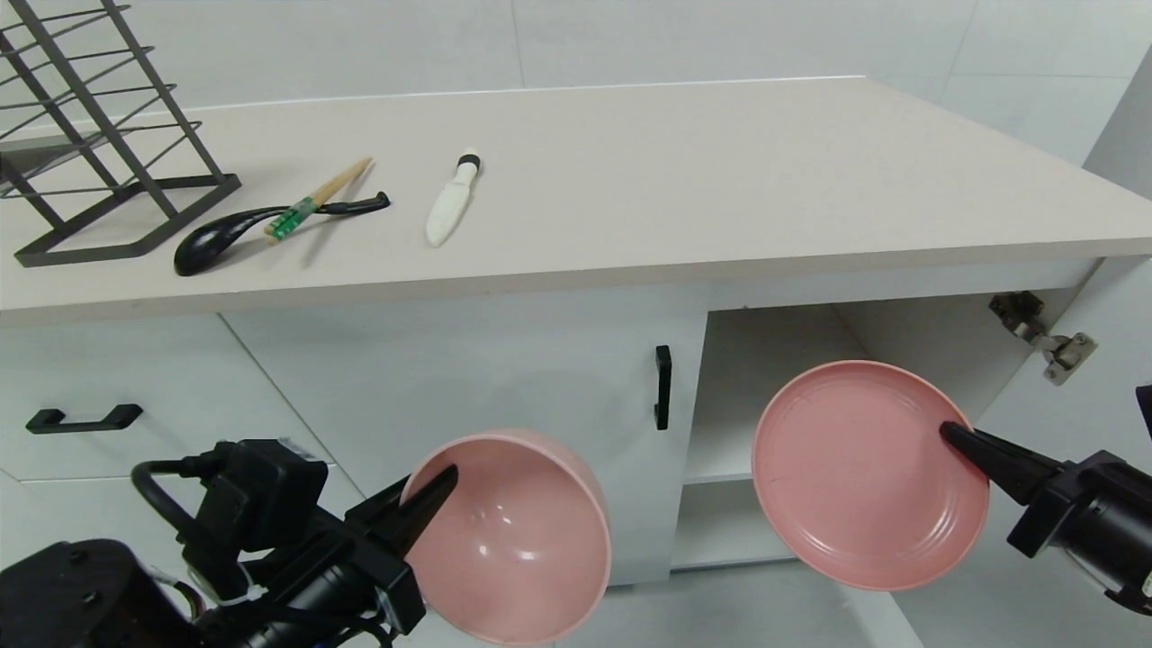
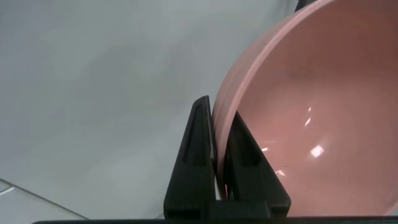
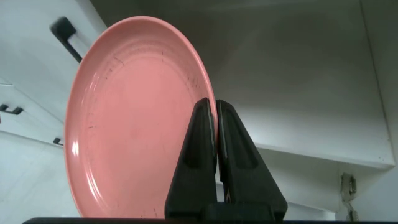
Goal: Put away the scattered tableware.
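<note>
1. Black left gripper (image 1: 443, 479): clamped on the rim of the pink bowl (image 1: 522, 549), with one finger inside the wall and one outside. The rim pinch carries the bowl tilted on edge, its hollow turned up and toward the robot. It hangs low in front of the closed cabinet door (image 1: 504, 360).
2. Black right gripper (image 1: 945, 430): clamped on the edge of the pink plate (image 1: 855, 477), one finger on each face. The plate is held near upright, its face toward the robot. That attitude probably suits sliding it through the opening.
3. Open cupboard (image 1: 927, 333): just behind the plate, with its door (image 1: 1116, 360) swung aside on a hinge (image 1: 1044, 337). A white shelf (image 1: 720, 459) shows inside. This is judged the destination for both pink pieces.
4. Counter (image 1: 675, 162): above the cupboard, carrying tableware not yet stowed.
   - A black spoon (image 1: 225, 234) lies on it.
   - A wooden-handled utensil (image 1: 319, 193) lies across the spoon's handle.
   - A white knife (image 1: 453, 202) lies apart from both.
5. Wire rack (image 1: 90, 135): dark metal, at the counter's left end, near the spoon.
</note>
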